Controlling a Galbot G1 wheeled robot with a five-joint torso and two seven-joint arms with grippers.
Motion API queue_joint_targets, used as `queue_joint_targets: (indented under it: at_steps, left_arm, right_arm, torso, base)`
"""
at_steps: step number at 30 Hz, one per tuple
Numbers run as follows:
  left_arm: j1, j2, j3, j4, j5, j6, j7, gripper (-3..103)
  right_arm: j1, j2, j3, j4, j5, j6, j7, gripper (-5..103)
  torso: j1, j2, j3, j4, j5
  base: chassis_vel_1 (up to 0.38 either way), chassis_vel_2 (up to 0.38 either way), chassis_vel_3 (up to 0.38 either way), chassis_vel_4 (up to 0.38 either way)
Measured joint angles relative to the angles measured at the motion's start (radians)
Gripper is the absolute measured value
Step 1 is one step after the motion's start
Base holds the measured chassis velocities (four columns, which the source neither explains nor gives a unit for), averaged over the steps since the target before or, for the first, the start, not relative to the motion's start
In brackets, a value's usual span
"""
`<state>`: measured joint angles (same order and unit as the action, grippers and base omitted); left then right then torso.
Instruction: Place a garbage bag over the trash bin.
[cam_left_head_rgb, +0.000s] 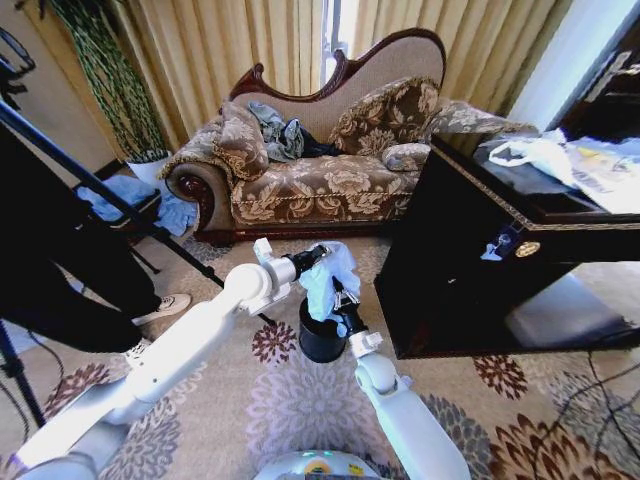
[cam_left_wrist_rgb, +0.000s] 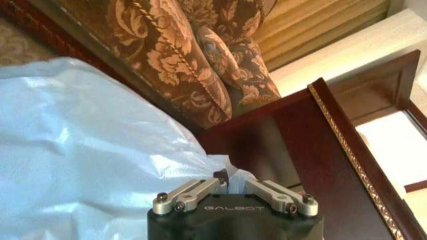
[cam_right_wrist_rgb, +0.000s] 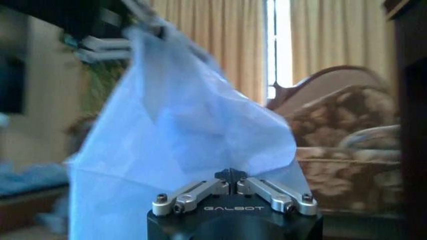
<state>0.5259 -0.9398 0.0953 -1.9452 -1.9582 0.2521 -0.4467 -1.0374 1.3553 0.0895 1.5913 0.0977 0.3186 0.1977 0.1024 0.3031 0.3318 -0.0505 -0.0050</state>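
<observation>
Right now both arms meet over the trash bin (cam_left_head_rgb: 322, 340), which stands on the patterned carpet (cam_left_head_rgb: 300, 410) between the sofa (cam_left_head_rgb: 320, 170) and the dark cabinet (cam_left_head_rgb: 480, 260). The garbage bag (cam_left_head_rgb: 328, 275) hangs bunched above the bin's rim, its lower folds seeming to brush the top. The left claw (cam_left_head_rgb: 322, 253) is clenched on the bag's upper edge, and the right claw (cam_left_head_rgb: 341, 297) pinches a lower fold, its fingers drawn together on the film in the right wrist view.

My worry is the bag itself: it is crumpled, not spread, so its mouth may never open wide enough to pass the rim. Thin plastic under two pinches could also tear or slip free if the arms pull apart unevenly, and a nudge could tip so light a bin.

Where the bag's opening lies is lost in the folds, and the plastic hides much of the rim.
</observation>
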Motion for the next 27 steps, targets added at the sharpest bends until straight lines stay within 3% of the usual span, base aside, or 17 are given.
queue_joint_targets:
  at_steps: [4, 10, 22, 27]
  left_arm:
    - [0.023, 0.0, -0.013, -0.001, 0.011, 0.0, 0.001, 0]
    - [-0.005, -0.019, -0.008, 0.027, 0.015, 0.001, 0.005, 0]
    - [-0.006, -0.009, 0.015, 0.013, 0.005, 0.002, 0.005, 0]
    - [0.024, 0.0, -0.002, -0.01, 0.004, 0.002, 0.004, 0]
  right_arm:
    - [0.004, -0.012, 0.016, 0.031, -0.01, -0.012, 0.043, 0]
    - [-0.06, -0.047, -0.024, 0.112, 0.073, -0.003, -0.017, 0]
    - [-0.005, 0.035, -0.083, 0.024, 0.09, -0.002, -0.061, 0]
    - [0.031, 0.055, -0.055, -0.015, 0.061, -0.039, -0.006, 0]
  torso:
    - [0.0, 0.0, 0.0, 0.0003, 0.0]
    - [0.0, 0.0, 0.0, -0.0001, 0.0001]
    - [0.0, 0.0, 0.0, 0.0002, 0.0]
    - [0.0, 0.0, 0.0, 0.0003, -0.0001]
  base:
    - [0.0, 0.0, 0.0, 0.0]
    - [0.0, 0.0, 0.0, 0.0]
    - [0.0, 0.0, 0.0, 0.0]
    - [0.0, 0.0, 0.0, 0.0]
